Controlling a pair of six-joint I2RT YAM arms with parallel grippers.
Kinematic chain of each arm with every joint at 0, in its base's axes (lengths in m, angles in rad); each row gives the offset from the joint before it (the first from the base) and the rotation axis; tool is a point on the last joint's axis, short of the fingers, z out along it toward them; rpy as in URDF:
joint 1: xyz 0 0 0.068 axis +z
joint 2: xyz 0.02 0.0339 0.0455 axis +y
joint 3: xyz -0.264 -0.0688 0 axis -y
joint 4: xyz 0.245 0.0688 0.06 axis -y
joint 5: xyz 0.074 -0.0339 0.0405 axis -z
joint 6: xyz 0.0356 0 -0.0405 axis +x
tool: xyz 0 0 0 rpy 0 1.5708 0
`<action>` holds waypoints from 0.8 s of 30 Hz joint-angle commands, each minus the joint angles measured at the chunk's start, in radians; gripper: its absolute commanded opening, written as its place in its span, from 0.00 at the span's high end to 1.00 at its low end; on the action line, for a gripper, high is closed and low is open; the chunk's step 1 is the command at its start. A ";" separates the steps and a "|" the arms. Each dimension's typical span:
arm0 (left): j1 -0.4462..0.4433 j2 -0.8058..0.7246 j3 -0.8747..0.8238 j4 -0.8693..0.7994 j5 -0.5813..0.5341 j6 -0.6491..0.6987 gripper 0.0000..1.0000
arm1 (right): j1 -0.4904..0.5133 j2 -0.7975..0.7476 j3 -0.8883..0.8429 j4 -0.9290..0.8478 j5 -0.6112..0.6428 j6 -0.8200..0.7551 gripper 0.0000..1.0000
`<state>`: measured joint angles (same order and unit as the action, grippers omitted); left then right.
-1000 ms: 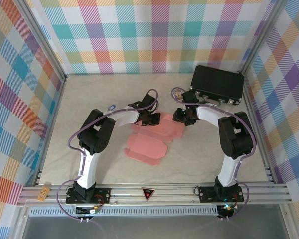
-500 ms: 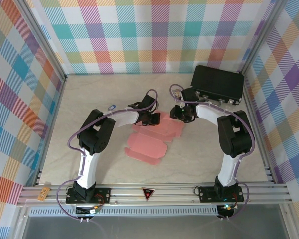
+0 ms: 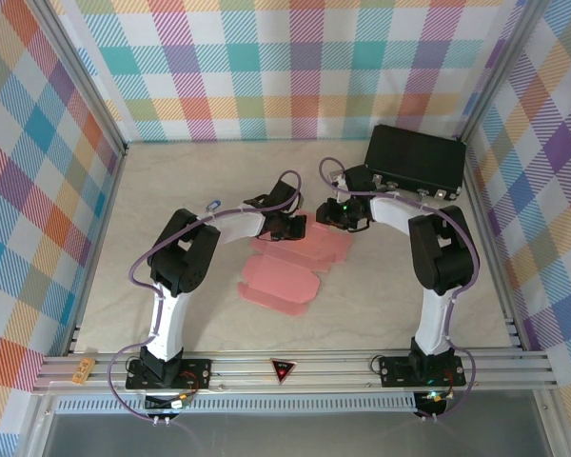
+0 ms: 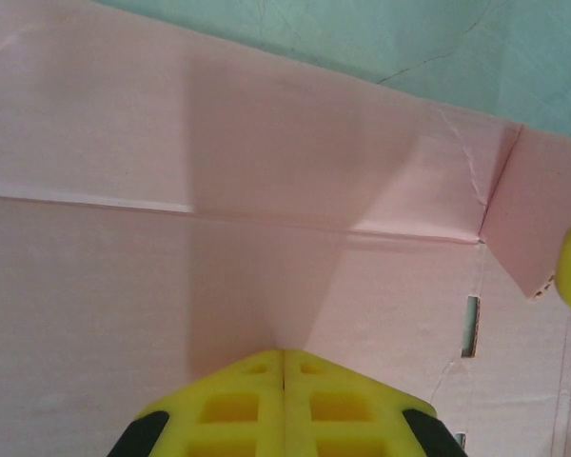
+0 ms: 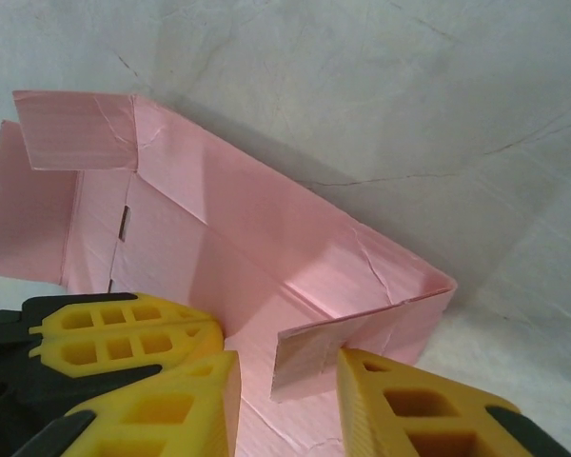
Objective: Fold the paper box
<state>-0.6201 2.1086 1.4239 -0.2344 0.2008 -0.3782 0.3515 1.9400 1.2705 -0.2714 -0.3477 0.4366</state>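
From above, the paper box lies mostly flat as a salmon-pink sheet in the middle of the counter. The left tool sits on the sheet's far edge, and the right tool is just beside it at the sheet's upper right corner. A black hard case rests in the upper right of the frame, apart from the sheet.

In the left wrist view, pink cardboard covers most of the frame, with a crease running across it. The yellow fingers at bottom centre are pressed together, their tip resting on the sheet.

In the right wrist view, one long side wall of the box is raised along its crease. The tool's two fingers stand apart at the bottom, with a small upright end flap in the gap between them. I cannot tell whether they touch it.
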 commanded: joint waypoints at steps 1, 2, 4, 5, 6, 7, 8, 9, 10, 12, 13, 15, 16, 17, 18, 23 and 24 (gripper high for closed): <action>-0.007 0.020 0.012 -0.092 0.006 0.004 1.00 | -0.006 -0.038 0.006 0.023 -0.022 -0.001 0.67; -0.007 0.006 0.023 -0.107 0.002 0.005 1.00 | -0.007 -0.051 0.001 0.012 -0.015 -0.002 0.67; -0.006 -0.021 0.042 -0.129 -0.002 0.005 0.98 | -0.006 -0.073 -0.011 -0.003 -0.019 -0.008 0.68; -0.006 -0.040 0.046 -0.134 -0.004 0.007 0.97 | -0.005 -0.086 -0.022 -0.008 -0.022 -0.007 0.68; -0.006 -0.058 0.046 -0.137 -0.005 0.007 0.95 | -0.004 -0.099 -0.035 -0.012 -0.024 -0.006 0.68; -0.007 -0.079 0.041 -0.141 -0.011 0.007 0.92 | -0.003 -0.113 -0.054 -0.011 -0.027 -0.007 0.68; -0.006 -0.106 0.032 -0.139 -0.021 0.007 0.88 | -0.001 -0.128 -0.074 -0.015 -0.022 -0.007 0.68; -0.006 -0.130 0.016 -0.135 -0.031 0.007 0.85 | 0.001 -0.141 -0.089 -0.018 -0.016 -0.007 0.68; -0.006 -0.163 -0.006 -0.128 -0.049 0.007 0.80 | 0.004 -0.154 -0.107 -0.020 -0.014 -0.008 0.68; -0.005 -0.228 -0.058 -0.111 -0.088 0.005 0.72 | 0.014 -0.176 -0.134 -0.029 -0.006 -0.013 0.68; -0.003 -0.261 -0.087 -0.106 -0.109 0.004 0.69 | 0.023 -0.187 -0.145 -0.037 0.004 -0.017 0.68; 0.006 -0.323 -0.141 -0.106 -0.152 0.000 0.67 | 0.046 -0.202 -0.162 -0.052 0.020 -0.027 0.69; 0.012 -0.356 -0.176 -0.111 -0.182 -0.003 0.66 | 0.059 -0.206 -0.170 -0.054 0.023 -0.032 0.68; 0.018 -0.388 -0.208 -0.117 -0.214 -0.009 0.66 | 0.074 -0.207 -0.176 -0.055 0.023 -0.033 0.69; 0.024 -0.415 -0.235 -0.127 -0.245 -0.014 0.65 | 0.086 -0.205 -0.179 -0.056 0.020 -0.033 0.69; 0.059 -0.535 -0.365 -0.191 -0.373 -0.050 0.55 | 0.157 -0.171 -0.181 -0.050 0.007 -0.035 0.72; 0.068 -0.548 -0.385 -0.190 -0.377 -0.055 0.53 | 0.165 -0.162 -0.178 -0.049 0.007 -0.033 0.73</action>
<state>-0.5766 1.6005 1.0920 -0.3660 -0.0803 -0.4080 0.4931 1.7626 1.0916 -0.3122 -0.3305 0.4244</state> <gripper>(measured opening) 0.457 0.279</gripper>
